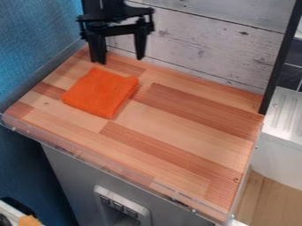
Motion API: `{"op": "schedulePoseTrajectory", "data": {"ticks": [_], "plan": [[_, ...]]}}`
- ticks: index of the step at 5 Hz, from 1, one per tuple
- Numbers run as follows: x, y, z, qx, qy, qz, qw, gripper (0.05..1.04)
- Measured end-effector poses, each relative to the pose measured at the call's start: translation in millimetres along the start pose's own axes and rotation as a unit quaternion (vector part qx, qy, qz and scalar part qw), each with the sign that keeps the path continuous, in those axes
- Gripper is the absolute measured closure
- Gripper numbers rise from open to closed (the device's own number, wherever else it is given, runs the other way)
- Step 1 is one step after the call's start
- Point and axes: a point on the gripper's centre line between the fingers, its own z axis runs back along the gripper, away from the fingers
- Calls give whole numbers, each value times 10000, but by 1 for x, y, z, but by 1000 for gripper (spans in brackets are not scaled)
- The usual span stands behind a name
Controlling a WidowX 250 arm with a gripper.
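Observation:
The black gripper (pixel 119 58) hangs at the upper left, over the back edge of the wooden surface. Its two fingers stand wide apart and point down, with nothing between them. A folded orange cloth (pixel 101 92) lies flat on the left part of the wooden top (pixel 194 128), just below and in front of the gripper. From this view, the fingertips appear slightly behind the cloth's back edge and apart from it.
White-grey wooden boards (pixel 206 48) rise behind the surface, and a blue wall (pixel 35 39) stands at its left. A black post (pixel 278 59) is at the back right corner. A clear rim (pixel 112 167) runs along the front edge. A white ribbed tray (pixel 288 112) lies beyond the right side.

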Motion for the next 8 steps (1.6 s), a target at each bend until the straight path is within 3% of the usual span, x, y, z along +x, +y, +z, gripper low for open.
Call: {"op": "schedulePoseTrajectory", "data": {"ticks": [3, 6, 8], "plan": [[23, 40, 18, 219, -176, 772, 9966, 85], [31, 48, 19, 544, 95, 987, 9936, 88], [34, 36, 19, 580, 345, 1011, 9926, 85]]}}
